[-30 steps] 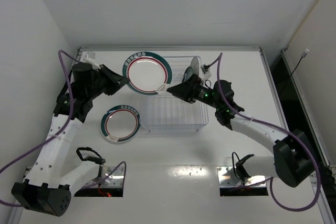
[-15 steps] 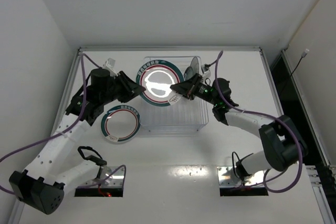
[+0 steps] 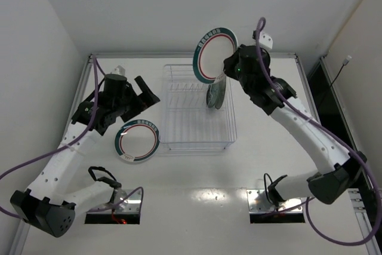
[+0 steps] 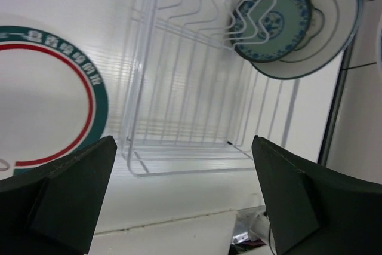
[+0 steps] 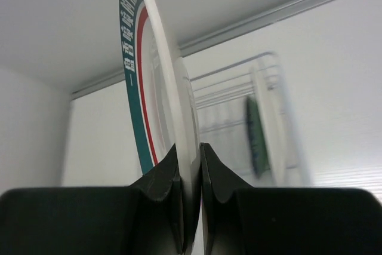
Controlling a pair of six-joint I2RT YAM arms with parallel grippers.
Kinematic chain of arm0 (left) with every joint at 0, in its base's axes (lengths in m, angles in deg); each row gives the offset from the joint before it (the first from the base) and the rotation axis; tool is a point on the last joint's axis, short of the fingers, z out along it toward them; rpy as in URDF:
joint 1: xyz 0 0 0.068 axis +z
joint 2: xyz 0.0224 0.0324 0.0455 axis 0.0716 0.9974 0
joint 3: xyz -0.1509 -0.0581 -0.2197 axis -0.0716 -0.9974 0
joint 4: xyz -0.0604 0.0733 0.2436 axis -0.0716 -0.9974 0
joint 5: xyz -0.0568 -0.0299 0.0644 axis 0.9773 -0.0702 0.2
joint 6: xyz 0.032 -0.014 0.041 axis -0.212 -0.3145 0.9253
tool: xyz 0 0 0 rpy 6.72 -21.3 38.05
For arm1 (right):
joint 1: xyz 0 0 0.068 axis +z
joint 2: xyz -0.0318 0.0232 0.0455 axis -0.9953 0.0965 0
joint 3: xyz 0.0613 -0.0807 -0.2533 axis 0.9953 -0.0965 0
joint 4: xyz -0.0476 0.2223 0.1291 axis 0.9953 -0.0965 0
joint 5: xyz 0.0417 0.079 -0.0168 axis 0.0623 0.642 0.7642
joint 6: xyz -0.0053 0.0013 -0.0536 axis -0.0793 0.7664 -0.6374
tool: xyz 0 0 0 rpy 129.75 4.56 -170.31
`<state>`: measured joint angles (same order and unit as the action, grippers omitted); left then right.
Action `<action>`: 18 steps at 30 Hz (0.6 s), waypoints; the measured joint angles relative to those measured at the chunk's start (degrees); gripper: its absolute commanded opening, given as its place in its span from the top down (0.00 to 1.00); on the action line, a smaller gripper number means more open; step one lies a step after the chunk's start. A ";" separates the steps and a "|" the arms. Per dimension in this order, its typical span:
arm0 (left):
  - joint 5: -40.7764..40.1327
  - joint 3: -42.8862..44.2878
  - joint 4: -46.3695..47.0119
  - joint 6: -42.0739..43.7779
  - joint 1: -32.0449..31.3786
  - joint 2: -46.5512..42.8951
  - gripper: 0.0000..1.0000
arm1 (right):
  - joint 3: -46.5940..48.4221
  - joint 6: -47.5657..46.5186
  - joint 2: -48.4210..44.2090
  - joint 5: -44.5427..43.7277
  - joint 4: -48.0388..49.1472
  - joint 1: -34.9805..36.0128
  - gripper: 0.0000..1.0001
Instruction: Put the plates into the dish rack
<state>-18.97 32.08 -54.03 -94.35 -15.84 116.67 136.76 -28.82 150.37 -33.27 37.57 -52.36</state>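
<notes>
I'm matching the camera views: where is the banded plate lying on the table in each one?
Top external: banded plate, left of centre, beside the dish rack.
Left wrist: at the left edge, partly cut off.
Right wrist: not in it.
Shared landmark: the dish rack, in all three.

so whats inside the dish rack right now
Two plates stand near the right side of the dish rack: the small teal plate, and the grey plate behind it, partly covered by it. The large banded plate is held up in the right hand, not inside.
</notes>
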 measured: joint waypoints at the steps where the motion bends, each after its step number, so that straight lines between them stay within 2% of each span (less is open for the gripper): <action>1: -1.11 0.00 -0.98 0.44 0.02 -0.04 0.03 | 2.86 -1.51 1.99 -4.50 -2.84 1.05 1.00; 5: -5.27 0.00 -4.87 1.44 0.04 -0.02 0.00 | 5.42 -5.09 9.75 -16.65 -10.25 4.09 1.00; 10: -14.71 -0.81 -11.08 -0.44 0.17 -1.99 0.00 | 5.70 -8.98 17.79 -24.50 -16.22 6.54 1.00; 18: -21.57 -2.08 -15.76 -1.66 2.08 -7.32 0.00 | 5.84 -12.15 22.23 -29.00 -12.72 8.22 1.00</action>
<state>-40.54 30.00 -69.79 -96.01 -13.76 109.35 142.59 -40.97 172.60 -62.27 24.85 -44.15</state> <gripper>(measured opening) 1.000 0.076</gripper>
